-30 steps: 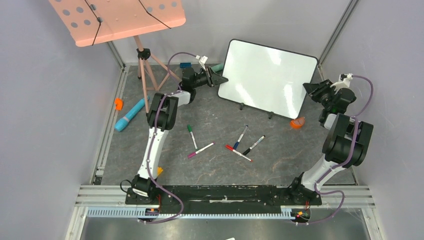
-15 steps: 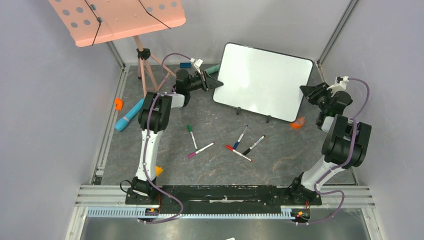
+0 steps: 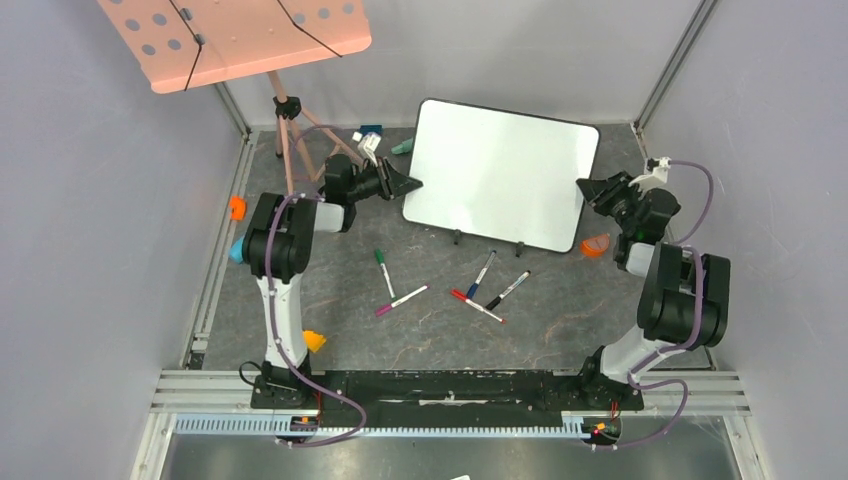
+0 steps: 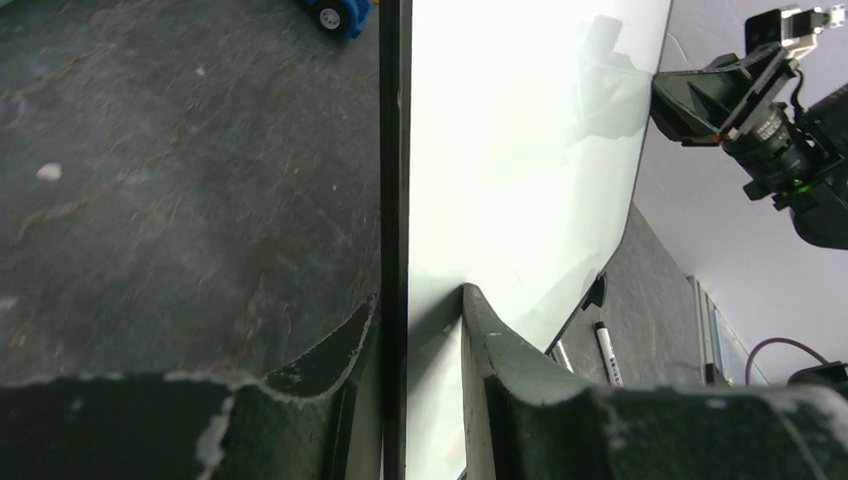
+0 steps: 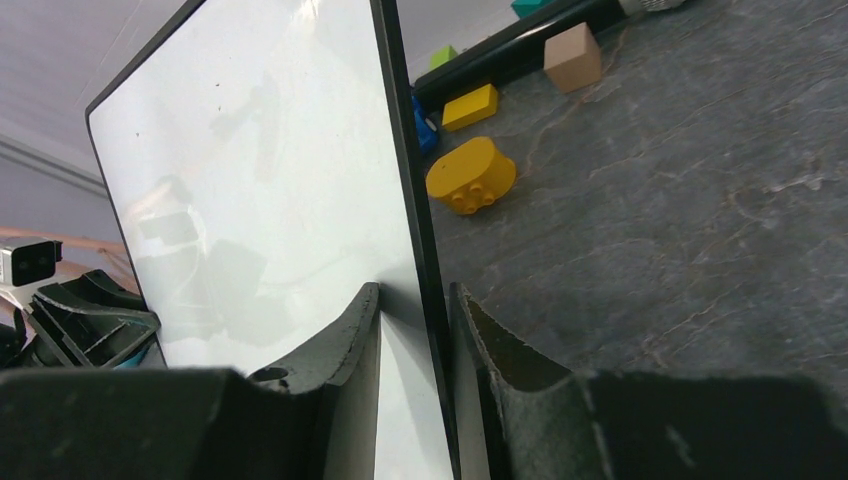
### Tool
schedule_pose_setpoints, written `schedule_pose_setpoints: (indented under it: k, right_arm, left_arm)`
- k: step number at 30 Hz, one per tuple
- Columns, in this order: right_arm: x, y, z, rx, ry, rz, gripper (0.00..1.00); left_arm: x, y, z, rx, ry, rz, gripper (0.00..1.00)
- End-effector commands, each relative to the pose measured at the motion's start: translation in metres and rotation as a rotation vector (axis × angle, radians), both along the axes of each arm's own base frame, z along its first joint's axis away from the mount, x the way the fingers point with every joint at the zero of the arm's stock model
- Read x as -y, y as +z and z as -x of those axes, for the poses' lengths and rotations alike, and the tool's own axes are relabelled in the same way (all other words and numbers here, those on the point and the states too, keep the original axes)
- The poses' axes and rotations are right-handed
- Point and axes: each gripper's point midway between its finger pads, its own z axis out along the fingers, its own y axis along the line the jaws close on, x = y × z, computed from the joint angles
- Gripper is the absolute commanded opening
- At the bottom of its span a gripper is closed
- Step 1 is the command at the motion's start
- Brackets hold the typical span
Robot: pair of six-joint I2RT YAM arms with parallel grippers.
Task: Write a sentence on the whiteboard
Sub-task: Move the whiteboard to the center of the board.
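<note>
The whiteboard [image 3: 500, 170] stood at the far middle of the desk [image 3: 420, 340], tilted back, its face blank and glossy with no writing on it. The left pincer [image 3: 408, 184] was clamped on its left edge and the right pincer [image 3: 585, 187] on its right edge; each wrist view showed 1 finger in front of the black frame and 1 behind.

The step in hand looked like placing the whiteboard with both arms. To do it well, the 2 grips should travel together and level, so the frame is not twisted or pulled out of a pincer. The feet should come down flat with the face turned toward the near side, within reach of the 5 markers [image 3: 484, 272] lying near the middle. Only once it rests firmly should either grip let go.

Whether the small feet touched the desk could not be told from above. The back of the whiteboard was hidden, and a teal object [image 3: 401, 148] behind its far left corner was mostly covered. The marker caps were too small to judge.
</note>
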Motion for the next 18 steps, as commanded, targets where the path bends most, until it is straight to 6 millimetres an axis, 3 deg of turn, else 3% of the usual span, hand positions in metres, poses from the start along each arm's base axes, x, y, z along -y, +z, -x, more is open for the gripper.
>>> schedule_pose_setpoints:
  k: [1, 11, 18]
  right_arm:
    - [-0.057, 0.004, 0.023, 0.018, 0.17, 0.005, 0.1]
    - [-0.087, 0.011, 0.054, 0.121, 0.242, 0.063, 0.09]
    - [-0.11, 0.019, 0.084, 0.209, 0.292, 0.06, 0.09]
  left_arm:
    - [-0.001, 0.029, 0.015, 0.233, 0.027, -0.067, 0.22]
    - [-0.025, 0.018, 0.052, 0.298, 0.109, -0.102, 0.22]
    - [-0.037, 0.023, 0.075, 0.34, 0.168, -0.056, 0.27]
